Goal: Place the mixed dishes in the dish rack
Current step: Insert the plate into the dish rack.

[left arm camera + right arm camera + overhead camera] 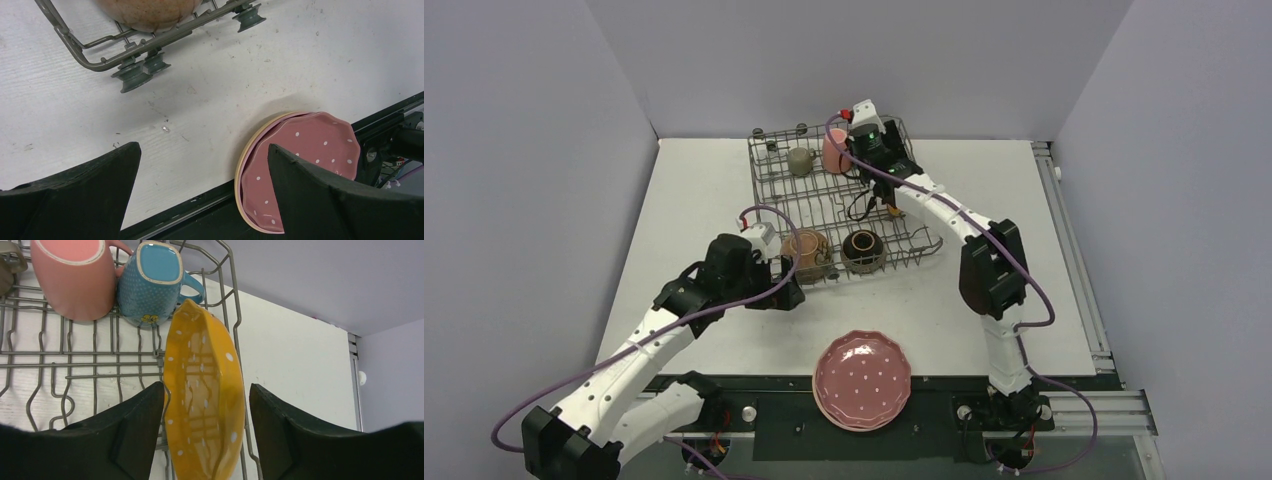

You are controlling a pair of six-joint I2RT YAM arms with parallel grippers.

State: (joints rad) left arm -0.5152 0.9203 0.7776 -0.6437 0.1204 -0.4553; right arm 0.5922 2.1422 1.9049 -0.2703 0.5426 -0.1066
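Observation:
The dish rack stands at the back middle of the table. In it are a terracotta bowl, a dark brown bowl, a grey-green cup, a pink cup and a blue mug. The orange-yellow dotted plate stands on edge in the rack's right side. My right gripper is open astride it, with a gap at the right finger. Pink plates lie stacked at the near edge. My left gripper hangs open and empty over the table beside them.
The rack's near corner rests on small wheels close to my left gripper. The black mounting rail runs under the pink plates at the table's near edge. Grey walls close in the left, back and right sides.

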